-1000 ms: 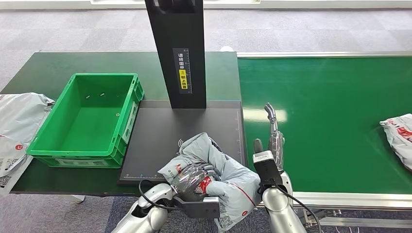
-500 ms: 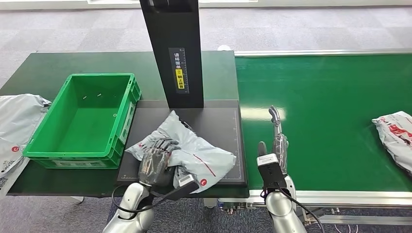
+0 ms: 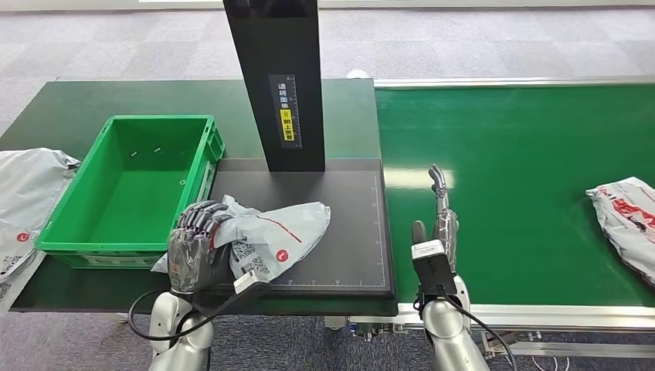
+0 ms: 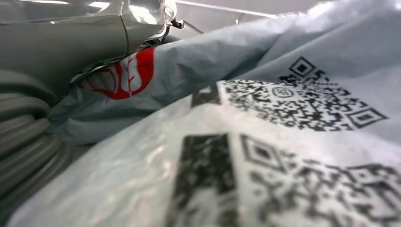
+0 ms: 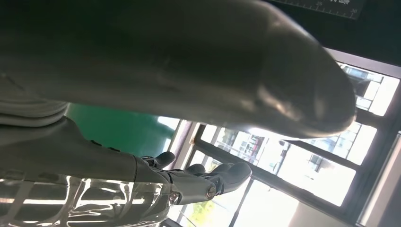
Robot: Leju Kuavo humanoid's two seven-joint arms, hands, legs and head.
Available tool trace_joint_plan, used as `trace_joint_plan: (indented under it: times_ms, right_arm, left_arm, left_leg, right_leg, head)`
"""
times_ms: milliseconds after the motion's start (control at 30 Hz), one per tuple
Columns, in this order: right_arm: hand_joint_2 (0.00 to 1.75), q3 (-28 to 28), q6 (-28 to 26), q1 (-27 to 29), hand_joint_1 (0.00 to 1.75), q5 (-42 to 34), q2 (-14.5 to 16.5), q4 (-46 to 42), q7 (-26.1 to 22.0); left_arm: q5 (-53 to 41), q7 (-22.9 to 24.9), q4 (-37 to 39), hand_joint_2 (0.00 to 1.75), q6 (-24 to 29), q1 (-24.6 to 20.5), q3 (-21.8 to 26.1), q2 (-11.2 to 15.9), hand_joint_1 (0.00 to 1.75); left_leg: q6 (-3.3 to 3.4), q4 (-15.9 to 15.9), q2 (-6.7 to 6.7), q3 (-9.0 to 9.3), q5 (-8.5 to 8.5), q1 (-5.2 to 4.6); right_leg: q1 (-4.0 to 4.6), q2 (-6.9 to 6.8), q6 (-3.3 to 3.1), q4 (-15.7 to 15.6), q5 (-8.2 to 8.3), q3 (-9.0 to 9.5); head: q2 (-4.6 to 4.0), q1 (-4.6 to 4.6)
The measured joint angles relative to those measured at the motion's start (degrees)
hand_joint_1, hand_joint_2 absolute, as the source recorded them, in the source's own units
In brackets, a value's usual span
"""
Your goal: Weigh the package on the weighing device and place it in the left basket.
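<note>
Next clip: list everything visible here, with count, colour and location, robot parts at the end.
held package: 1, grey with red marks, over the scale's left edge
weighing device: 1, black plate with black post, table centre
basket: 1, green, left of scale
other packages: 2, grey; one at the table's left edge, one on the belt's right
conveyor belt: 1, green, right
left hand: dark, grips held package
right hand: fingers apart, holds nothing, over belt edge

Head view is evenly and brightly lit, with soft glare seen on the green belt [image 3: 417, 182]. Close package [image 4: 265, 156] print is blurred; windows [image 5: 331, 175] are overexposed.
</note>
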Motion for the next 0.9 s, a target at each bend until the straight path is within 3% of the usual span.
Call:
trace_joint_plan:
  times_ms: [400,767,900]
  right_arm:
    - [0.00,0.10,-0.41,-2.49,0.00,-1.52,0.00,2.13,-0.28]
    - [0.00,0.67,-1.14,-4.34,0.00,-3.81,0.00,5.31,-2.03]
    - [0.00,1.03,-1.70,-4.37,0.00,-4.27,0.00,5.82,-2.35]
  left_arm:
    - [-3.77,-0.07,-19.11,1.75,0.00,-0.04,2.50,-0.15,1.75]
    - [0.15,-0.07,-37.82,1.75,0.00,-5.69,1.52,1.40,1.75]
    - [-2.91,-0.07,-42.55,1.75,-0.02,-7.62,-0.60,1.43,1.75]
  left_leg:
    - [-0.01,0.00,0.00,-0.01,0.01,0.02]
    - [-0.02,0.01,-0.02,-0.01,0.02,0.02]
    - [-0.02,0.01,-0.05,-0.01,0.02,0.01]
  right_leg:
    - [0.02,0.00,0.00,0.01,0.00,-0.02]
    - [0.02,0.00,0.01,0.01,0.02,-0.01]
    - [0.01,-0.04,0.01,0.01,0.02,0.00]
  head:
    - [-0.01,0.01]
    - [0.00,0.00]
    - [-0.01,0.00]
